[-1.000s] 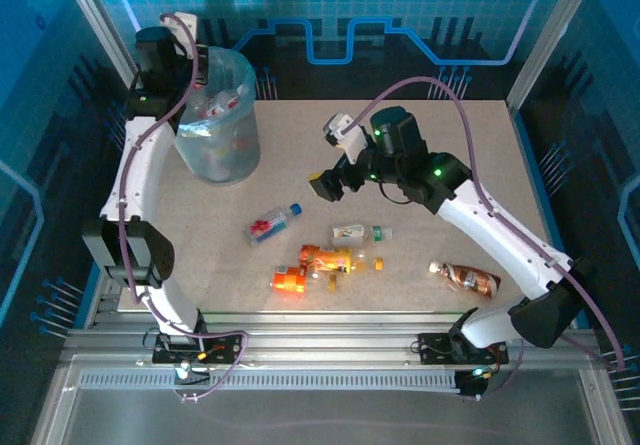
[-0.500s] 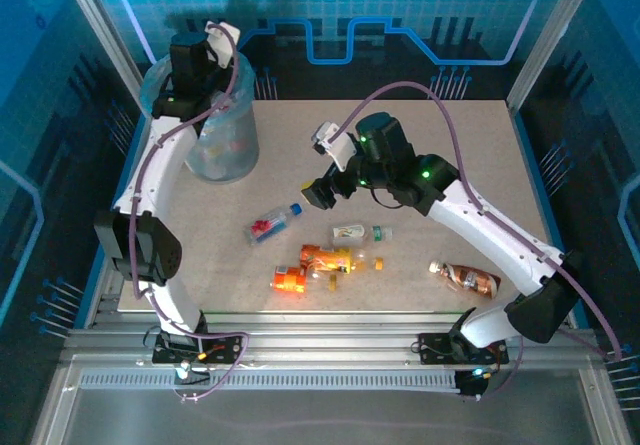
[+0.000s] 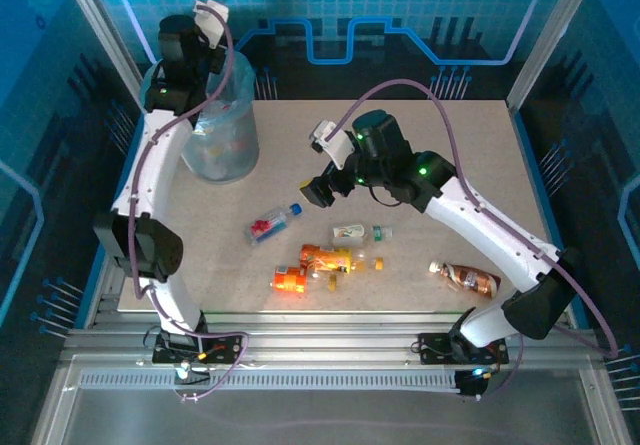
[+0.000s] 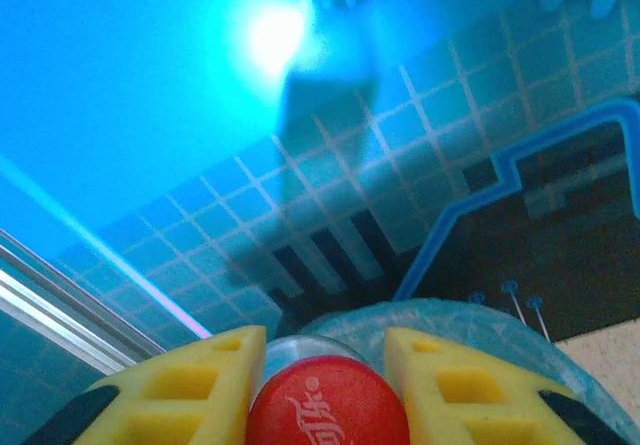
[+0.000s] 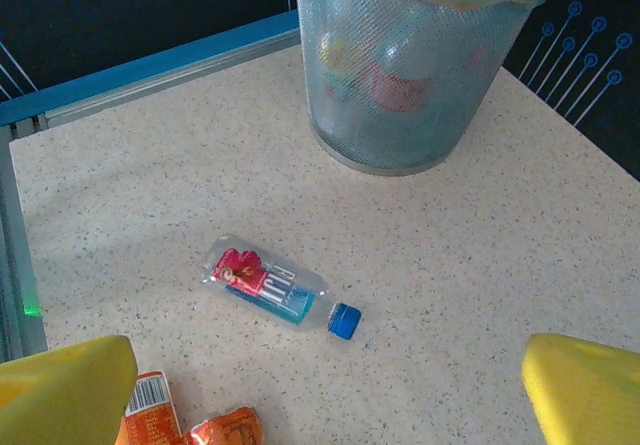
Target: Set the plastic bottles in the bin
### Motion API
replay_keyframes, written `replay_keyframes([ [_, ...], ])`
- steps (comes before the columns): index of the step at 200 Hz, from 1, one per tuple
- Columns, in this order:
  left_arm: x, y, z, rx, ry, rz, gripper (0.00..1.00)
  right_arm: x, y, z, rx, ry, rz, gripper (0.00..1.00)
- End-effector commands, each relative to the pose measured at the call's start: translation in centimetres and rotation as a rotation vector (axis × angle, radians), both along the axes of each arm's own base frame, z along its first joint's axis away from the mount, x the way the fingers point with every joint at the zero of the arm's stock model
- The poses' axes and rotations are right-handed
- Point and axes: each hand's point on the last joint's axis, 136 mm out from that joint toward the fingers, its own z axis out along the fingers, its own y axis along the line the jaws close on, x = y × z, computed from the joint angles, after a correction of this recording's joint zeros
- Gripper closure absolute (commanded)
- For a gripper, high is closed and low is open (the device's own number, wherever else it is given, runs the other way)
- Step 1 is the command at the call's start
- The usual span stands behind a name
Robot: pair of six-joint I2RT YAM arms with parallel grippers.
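The left claw (image 4: 325, 355) is clamped on a red-capped bottle (image 4: 328, 410), with its yellow fingers (image 4: 190, 390) against either side of the cap. The bottle's body is cut off by the wrist view's lower edge. Behind the cap curves the pale rim of the bin (image 4: 470, 317).

Overhead, that arm is raised over the bin at the far left of the surface (image 3: 450, 165), and the claw itself is hard to make out there. The right claw (image 5: 325, 395) stands wide apart, holding nothing. A blue-capped bottle (image 5: 272, 289) lies on its side between it and the bin, whose contents are only coloured blurs through the wall.

The overhead view adds orange bottles (image 3: 325, 259), a clear bottle (image 3: 358, 233) and a brown bottle (image 3: 466, 279), all lying nearer the arm bases. The surface is speckled beige, with blue-lit panels (image 3: 400, 5) behind it.
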Motion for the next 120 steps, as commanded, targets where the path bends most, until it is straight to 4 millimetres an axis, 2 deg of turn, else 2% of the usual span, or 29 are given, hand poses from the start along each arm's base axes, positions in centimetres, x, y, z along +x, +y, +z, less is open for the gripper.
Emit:
replay_keyframes([
  [1,1.6,0.5,-5.0,0.036,0.137,0.024,1.0,-0.3,0.4,0.6,-0.006,-0.015,0.013,0.0],
  [22,2.3,0.7,-6.8,0.057,0.178,0.04,1.0,-0.4,0.3,0.5,-0.011,-0.013,0.008,0.0],
  [56,3.0,0.5,-8.1,0.114,0.211,0.057,1.0,-0.4,0.1,0.3,-0.017,-0.011,-0.001,0.0],
  [120,1.7,-0.4,-4.5,0.049,0.142,0.038,1.0,-0.4,0.2,0.3,-0.019,-0.01,-0.003,0.0],
])
